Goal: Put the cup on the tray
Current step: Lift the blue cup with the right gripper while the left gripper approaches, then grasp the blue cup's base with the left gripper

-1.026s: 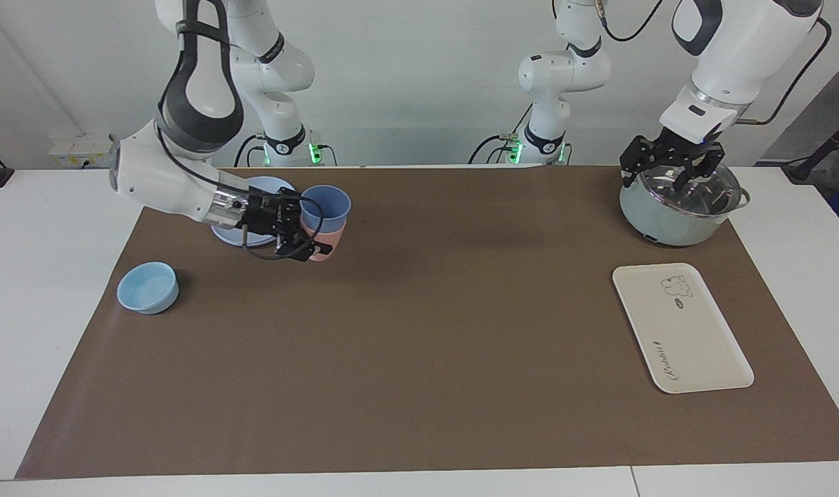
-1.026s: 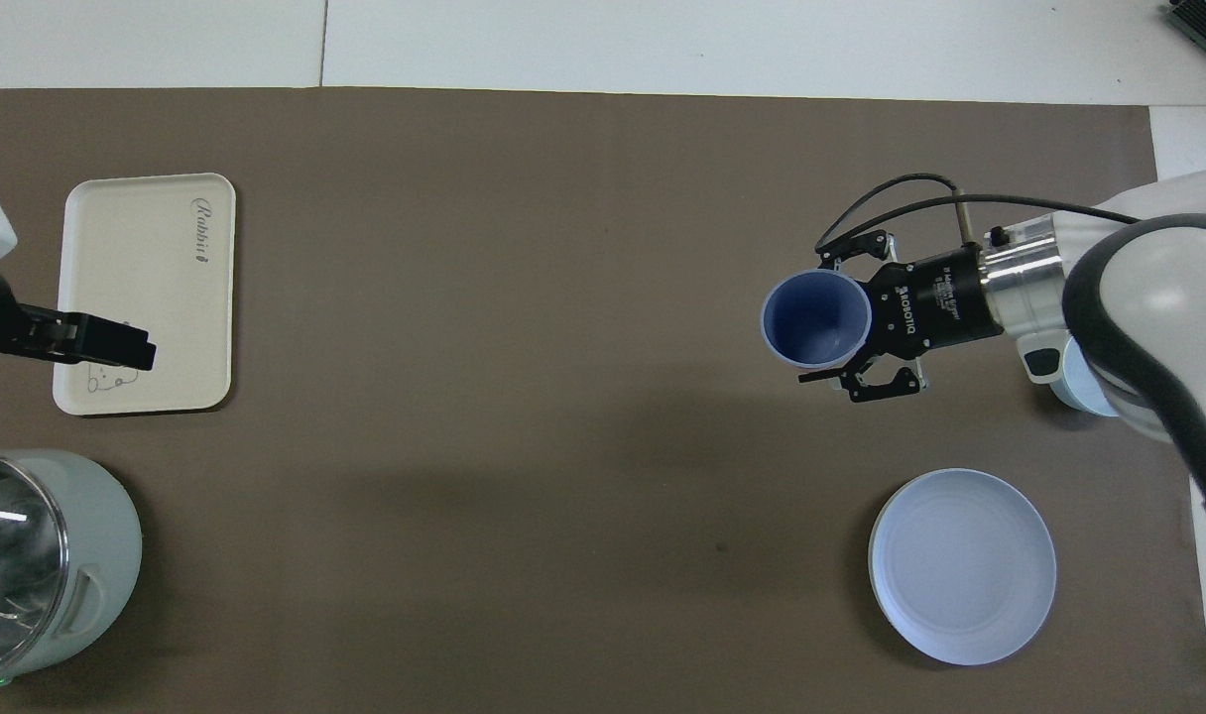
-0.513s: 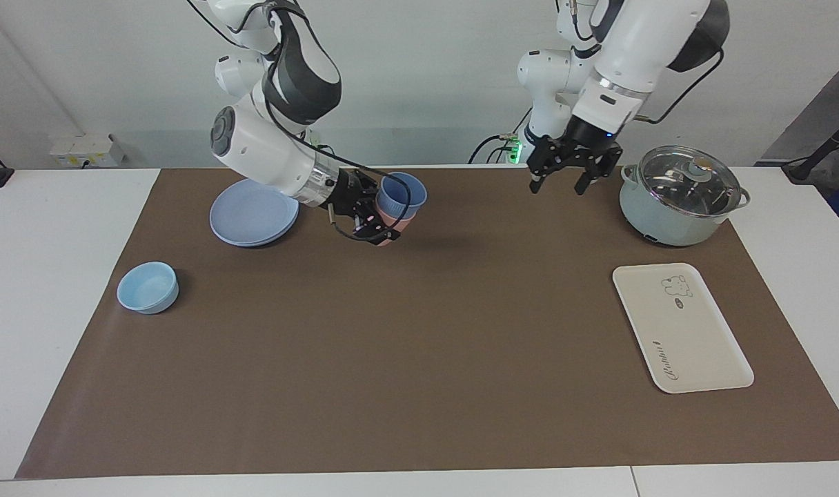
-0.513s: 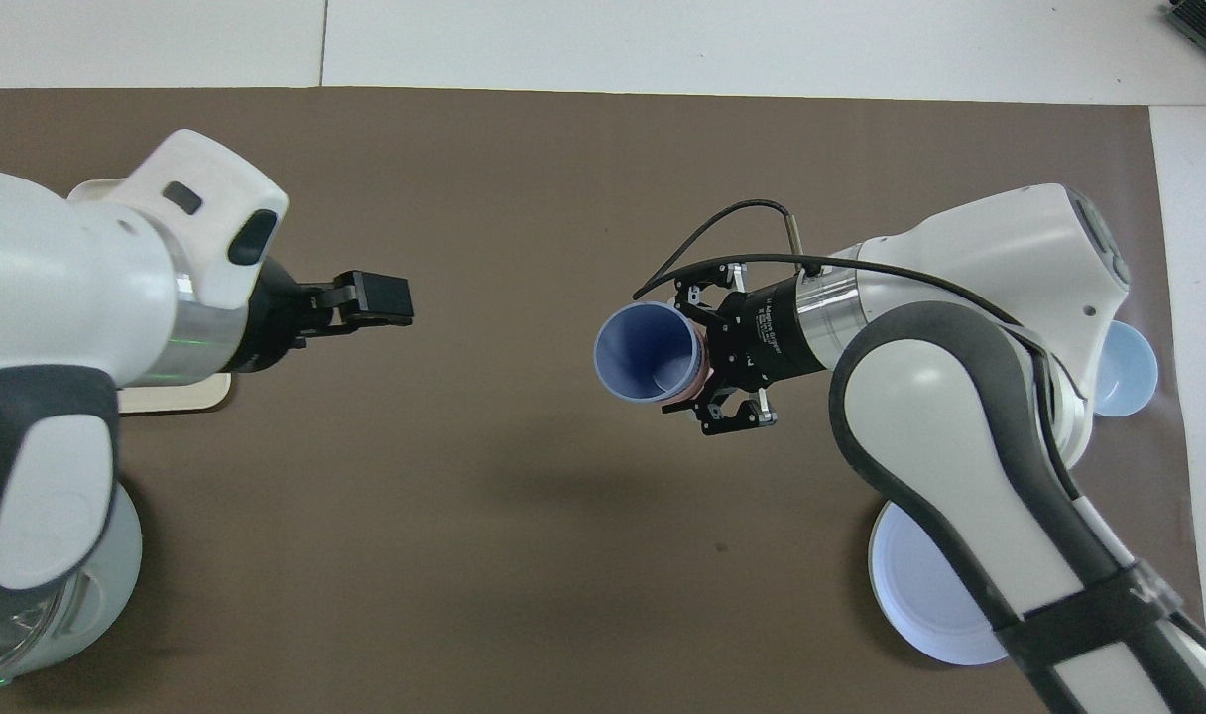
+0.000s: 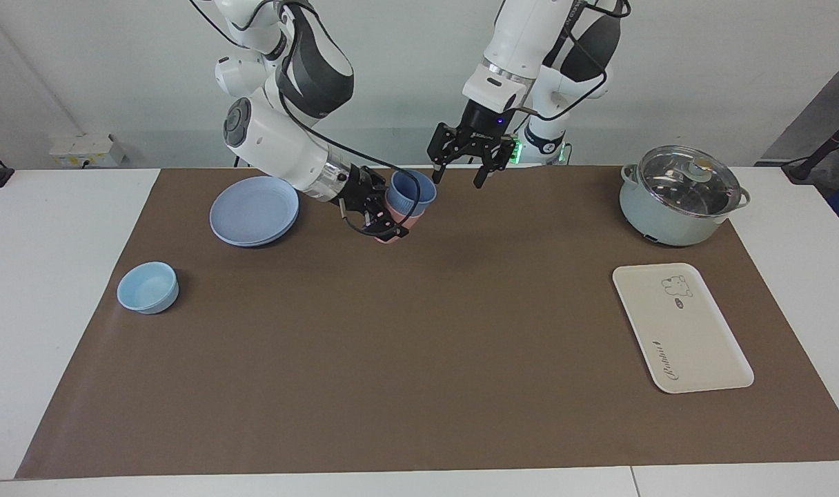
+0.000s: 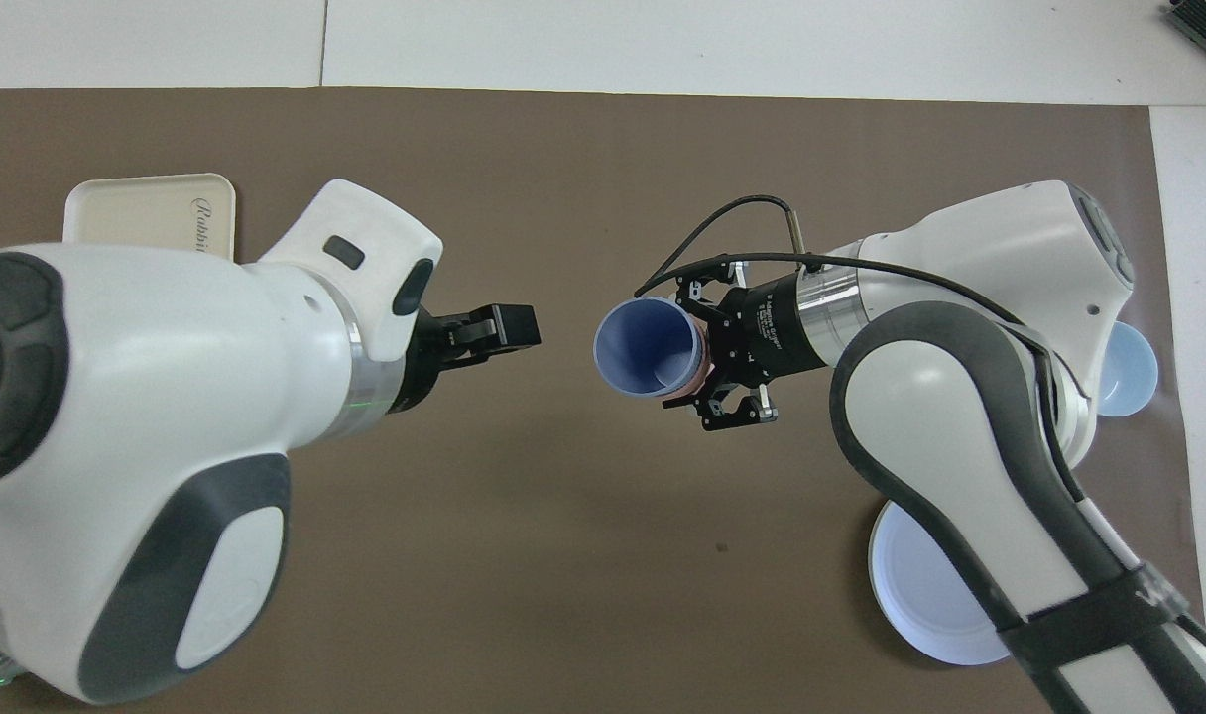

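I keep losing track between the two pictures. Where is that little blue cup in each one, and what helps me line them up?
Facing view: the cup is up in the air, top middle, in the right gripper, with a pink cup nested under it.
Overhead view: the cup is at the centre, mouth toward the camera.
Shared landmark: the round blue plate, at the right arm's end of the table.
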